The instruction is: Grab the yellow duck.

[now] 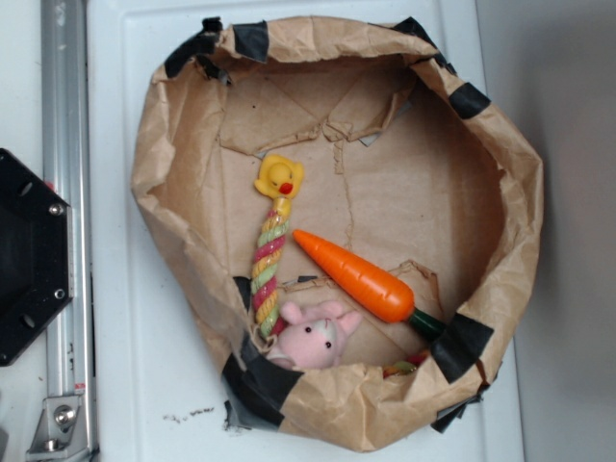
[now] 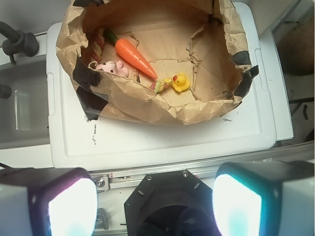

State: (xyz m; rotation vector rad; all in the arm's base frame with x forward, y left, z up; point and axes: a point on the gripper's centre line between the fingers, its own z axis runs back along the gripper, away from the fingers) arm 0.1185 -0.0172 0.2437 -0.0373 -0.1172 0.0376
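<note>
The yellow duck (image 1: 279, 177) (image 2: 180, 82) lies inside a rolled-down brown paper bag (image 1: 168, 135) (image 2: 147, 105), at the top end of a striped twisted candy-stick toy (image 1: 268, 269). My gripper (image 2: 155, 206) is high above the robot base, far from the bag. It is open, and between its two glowing fingers (image 2: 71, 206) there is only a wide empty gap. The gripper is not in the exterior view.
An orange toy carrot (image 1: 356, 276) (image 2: 135, 56) lies diagonally in the bag beside a pink plush pig (image 1: 316, 337) (image 2: 112, 68). The bag sits on a white lid (image 1: 144, 385) (image 2: 162, 142). A black base plate (image 1: 29, 255) (image 2: 170, 201) and metal rail (image 1: 65, 115) sit alongside.
</note>
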